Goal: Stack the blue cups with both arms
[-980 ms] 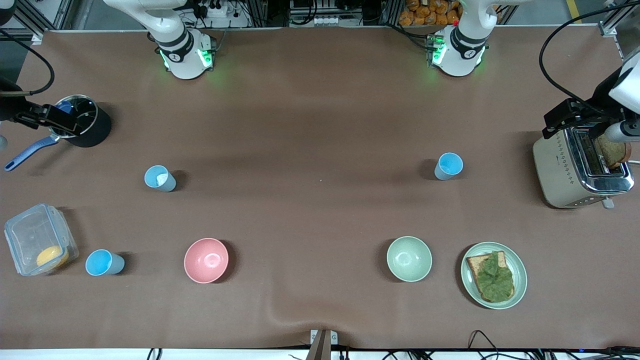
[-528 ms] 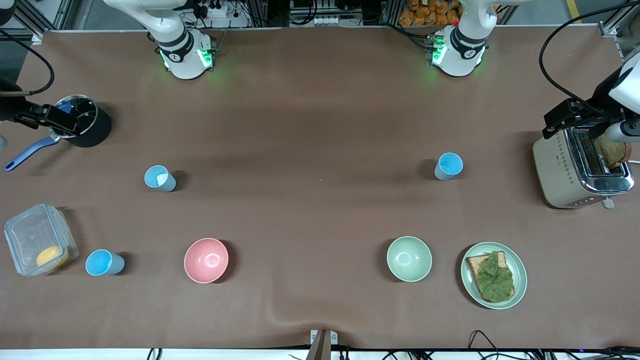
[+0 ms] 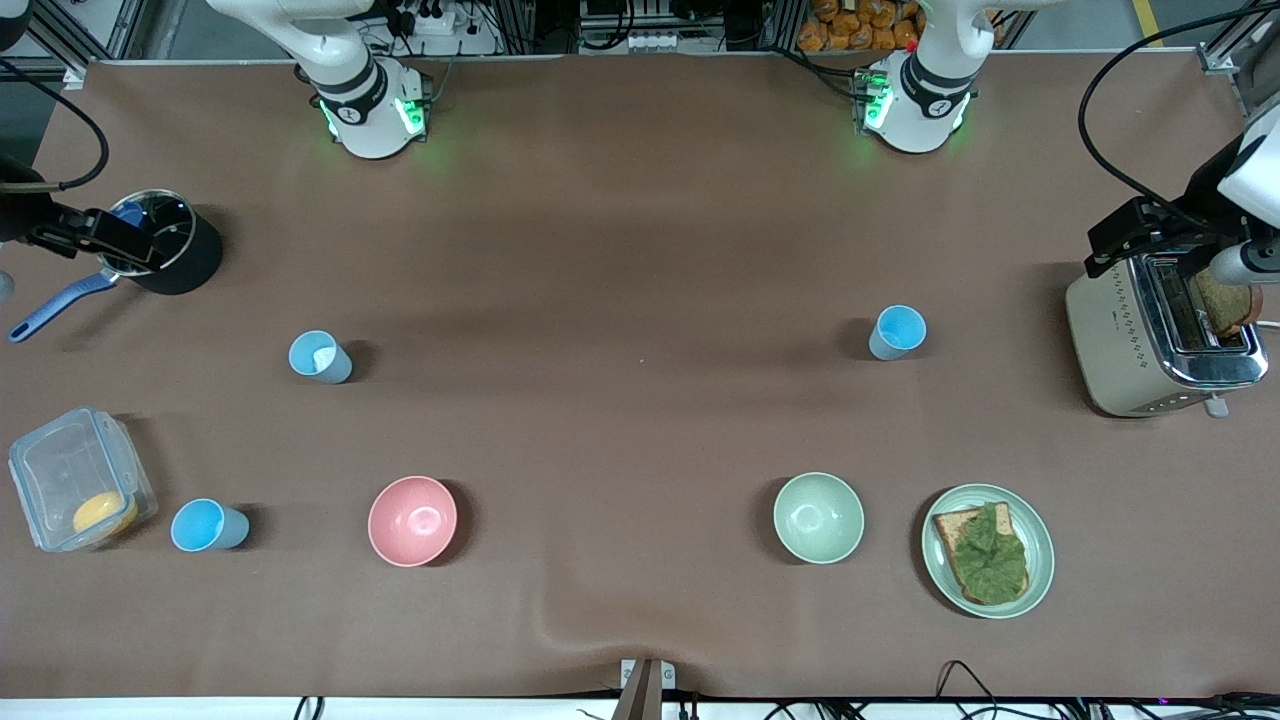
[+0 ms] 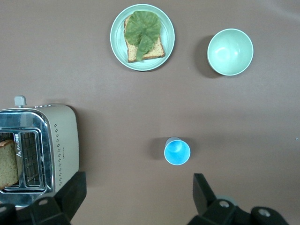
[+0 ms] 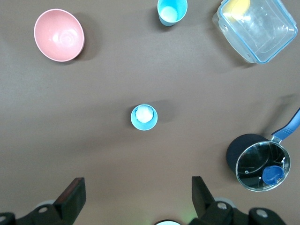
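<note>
Overhead, the left gripper (image 4: 136,199) and right gripper (image 5: 136,199) hang spread wide; one blue cup (image 3: 319,357) holds a white bit, the toaster (image 3: 1160,335) bread.

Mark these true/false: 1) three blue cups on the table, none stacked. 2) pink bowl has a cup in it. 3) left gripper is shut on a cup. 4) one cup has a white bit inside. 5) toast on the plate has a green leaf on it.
1) True. Three blue cups stand apart: one with a white bit, one beside the clear container, one toward the left arm's end.
2) False. The pink bowl is empty.
3) False. The left gripper is open in the air, holding nothing.
4) True. It shows in the cup under the right gripper, which is open too.
5) True. The leaf lies on the toast on the green plate.
</note>
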`<action>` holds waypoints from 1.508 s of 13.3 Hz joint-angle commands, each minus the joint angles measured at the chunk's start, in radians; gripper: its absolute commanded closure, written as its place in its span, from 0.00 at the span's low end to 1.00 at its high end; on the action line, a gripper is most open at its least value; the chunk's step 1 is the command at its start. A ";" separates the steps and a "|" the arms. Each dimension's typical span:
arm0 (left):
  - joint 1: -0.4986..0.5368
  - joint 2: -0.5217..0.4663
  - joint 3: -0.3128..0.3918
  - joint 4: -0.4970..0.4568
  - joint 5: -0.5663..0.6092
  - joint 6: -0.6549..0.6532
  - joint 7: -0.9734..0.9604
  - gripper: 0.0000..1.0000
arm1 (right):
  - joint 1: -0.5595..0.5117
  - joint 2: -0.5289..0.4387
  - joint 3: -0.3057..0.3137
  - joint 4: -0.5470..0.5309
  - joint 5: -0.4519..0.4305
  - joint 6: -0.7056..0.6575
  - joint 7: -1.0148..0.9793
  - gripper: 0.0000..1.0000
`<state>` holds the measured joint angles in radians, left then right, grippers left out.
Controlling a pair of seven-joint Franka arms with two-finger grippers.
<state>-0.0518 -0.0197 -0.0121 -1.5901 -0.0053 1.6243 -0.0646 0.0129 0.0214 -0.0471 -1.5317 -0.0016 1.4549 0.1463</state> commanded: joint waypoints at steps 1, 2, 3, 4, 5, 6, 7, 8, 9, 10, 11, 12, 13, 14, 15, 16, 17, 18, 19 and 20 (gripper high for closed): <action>0.004 0.007 -0.003 0.021 -0.007 -0.018 -0.020 0.00 | -0.024 -0.009 0.016 -0.008 0.000 -0.005 0.006 0.00; 0.003 0.006 -0.003 0.021 -0.007 -0.018 -0.020 0.00 | -0.024 -0.009 0.016 -0.008 0.000 -0.005 0.006 0.00; 0.003 0.006 -0.003 0.021 -0.007 -0.018 -0.020 0.00 | -0.024 -0.009 0.016 -0.008 0.000 -0.005 0.006 0.00; 0.004 0.006 -0.003 0.021 -0.007 -0.018 -0.020 0.00 | -0.024 -0.009 0.016 -0.007 0.000 -0.005 0.006 0.00; 0.003 0.006 -0.003 0.021 -0.007 -0.018 -0.020 0.00 | -0.024 -0.009 0.016 -0.007 0.000 -0.005 0.006 0.00; 0.004 0.006 -0.003 0.021 -0.007 -0.018 -0.020 0.00 | -0.024 -0.009 0.016 -0.007 0.000 -0.004 0.006 0.00; 0.004 0.006 -0.003 0.021 -0.007 -0.018 -0.020 0.00 | -0.022 -0.009 0.015 -0.007 -0.003 -0.004 0.007 0.00; 0.003 0.006 -0.003 0.021 -0.007 -0.018 -0.020 0.00 | -0.025 -0.008 0.015 -0.007 -0.003 -0.004 0.007 0.00; 0.004 0.006 -0.003 0.021 -0.007 -0.018 -0.020 0.00 | -0.027 -0.008 0.013 -0.008 -0.003 -0.004 -0.002 0.00; 0.004 0.006 -0.003 0.021 -0.007 -0.018 -0.020 0.00 | -0.030 0.000 0.013 -0.007 -0.003 -0.004 0.007 0.00; 0.003 0.006 -0.003 0.021 -0.007 -0.018 -0.020 0.00 | -0.039 0.011 0.012 -0.005 0.003 -0.004 0.007 0.00; 0.004 0.006 -0.003 0.021 -0.007 -0.018 -0.020 0.00 | -0.040 0.031 0.013 -0.013 0.002 -0.010 -0.010 0.00; 0.003 0.006 -0.003 0.021 -0.007 -0.018 -0.020 0.00 | -0.042 0.052 0.013 -0.013 0.000 -0.008 -0.022 0.00; 0.003 0.006 -0.003 0.021 -0.007 -0.018 -0.020 0.00 | -0.041 0.093 0.013 -0.013 -0.003 -0.007 -0.058 0.00; 0.003 0.006 -0.003 0.021 -0.007 -0.018 -0.020 0.00 | -0.042 0.156 0.012 -0.010 -0.011 -0.008 -0.133 0.00; 0.003 0.006 -0.003 0.021 -0.007 -0.018 -0.020 0.00 | -0.044 0.213 0.012 -0.018 -0.026 -0.001 -0.180 0.00; 0.004 0.006 -0.003 0.021 -0.007 -0.018 -0.020 0.00 | -0.060 0.266 0.013 -0.021 -0.023 0.036 -0.188 0.00; 0.003 0.006 -0.003 0.021 -0.007 -0.018 -0.020 0.00 | -0.070 0.299 0.013 -0.045 -0.021 0.103 -0.191 0.00; 0.003 0.006 -0.003 0.021 -0.007 -0.018 -0.020 0.00 | -0.073 0.299 0.013 -0.100 -0.021 0.184 -0.197 0.00; 0.003 0.006 -0.003 0.021 -0.007 -0.018 -0.020 0.00 | -0.074 0.296 0.013 -0.164 -0.021 0.252 -0.201 0.00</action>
<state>-0.0518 -0.0193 -0.0121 -1.5881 -0.0053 1.6244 -0.0646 -0.0347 0.3273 -0.0516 -1.6162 -0.0136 1.6265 -0.0319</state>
